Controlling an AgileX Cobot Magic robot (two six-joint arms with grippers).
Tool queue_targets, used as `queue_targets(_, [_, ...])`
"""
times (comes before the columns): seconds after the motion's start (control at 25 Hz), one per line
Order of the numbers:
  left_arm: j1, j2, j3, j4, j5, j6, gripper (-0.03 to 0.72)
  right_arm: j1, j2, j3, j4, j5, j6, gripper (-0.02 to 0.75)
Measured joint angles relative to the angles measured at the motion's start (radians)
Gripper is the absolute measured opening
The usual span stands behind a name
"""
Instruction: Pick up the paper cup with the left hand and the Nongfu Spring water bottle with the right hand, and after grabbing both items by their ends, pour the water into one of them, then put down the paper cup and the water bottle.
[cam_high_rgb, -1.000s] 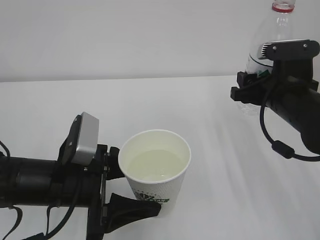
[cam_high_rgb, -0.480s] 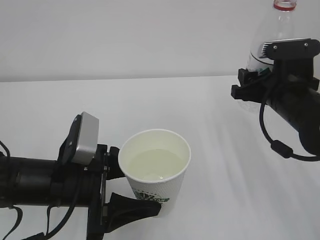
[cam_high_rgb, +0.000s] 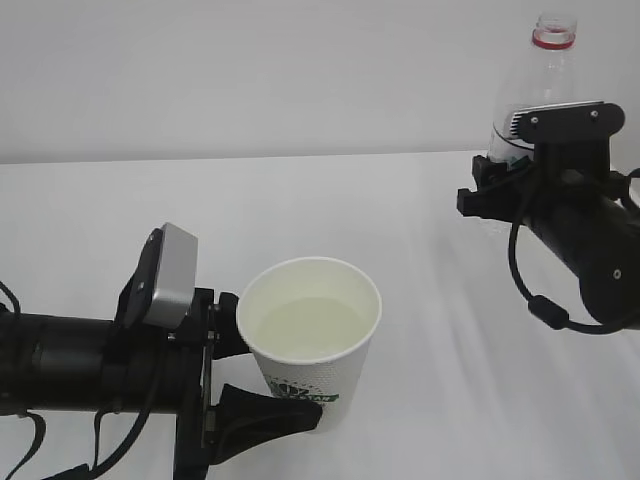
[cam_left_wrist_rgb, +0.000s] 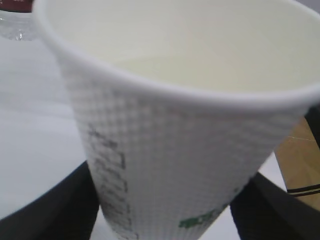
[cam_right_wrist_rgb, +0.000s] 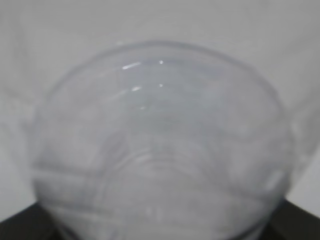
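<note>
Exterior view: my left hand (cam_high_rgb: 262, 385) grips the soft, water-filled paper cup (cam_high_rgb: 310, 335) at lower middle; my right hand (cam_high_rgb: 505, 165) grips the light bottle (cam_high_rgb: 535, 75), upper right.

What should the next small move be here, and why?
Probably lower the paper cup and the water bottle to the table: water already fills the cup, the bottle is upright, and both grippers hold their items.
</note>
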Motion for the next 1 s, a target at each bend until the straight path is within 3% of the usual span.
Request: queue_targets(1.0, [0.000, 0.000, 0.000, -0.014, 0.000, 0.000, 0.554, 0.000, 0.124, -0.002, 0.034, -0.130, -0.002, 0.491])
